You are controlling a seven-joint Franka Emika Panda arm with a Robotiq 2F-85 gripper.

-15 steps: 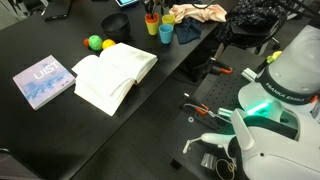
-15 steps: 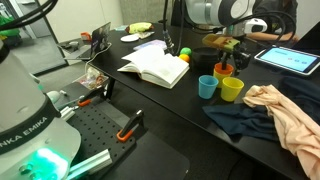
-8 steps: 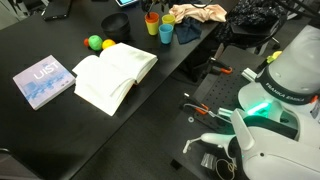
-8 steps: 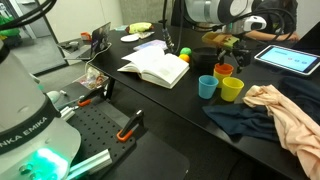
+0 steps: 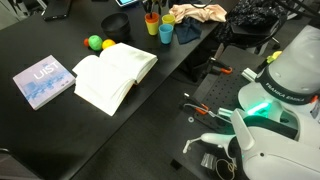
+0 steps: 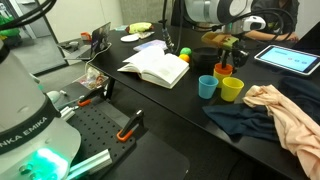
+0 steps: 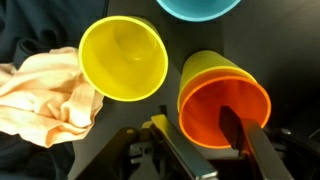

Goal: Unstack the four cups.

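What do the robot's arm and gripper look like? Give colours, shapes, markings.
The arm in an exterior view has smooth, rounded white casings with dark joints. In the wrist view the gripper is black, with two slim, flat dark fingers. The marking "FRANKA EMIKA" is legible on the arm.

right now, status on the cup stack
End effector astride orange cup rim, grip unclear. It sits nested in outer cup. Yellow cup, blue cup separate. Cloth beside yellow cup.
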